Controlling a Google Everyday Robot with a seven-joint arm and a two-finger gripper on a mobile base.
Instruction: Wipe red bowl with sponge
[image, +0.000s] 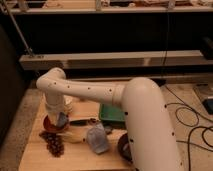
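From my station I see the white arm reaching from the lower right across the wooden table (32, 156), bending at the far left and dropping straight down; the gripper (59, 118) sits at the bottom of that drop, low over the left part of the table. Its working end is hidden behind the wrist, but it is nearly shut; I cannot tell whether it has hold of anything. The sponge (62, 120), a small pale blue-grey block, shows right at the gripper's tip; it lies in or just over the red bowl (49, 125), whose glossy rim curves out to the left and below it.

Just in front of the red bowl lies a dark knobbly cluster (54, 143), nearly touching the rim; a thin dark utensil (82, 121) lies to the bowl's right, pointing toward a green tray (113, 115). A grey-blue cloth lump (97, 139) stands near the middle of the table, well apart from the bowl; a darker brown bowl (123, 150) peeks out beside the arm's thick upper segment. Black cables (192, 119) loop on the floor at right.
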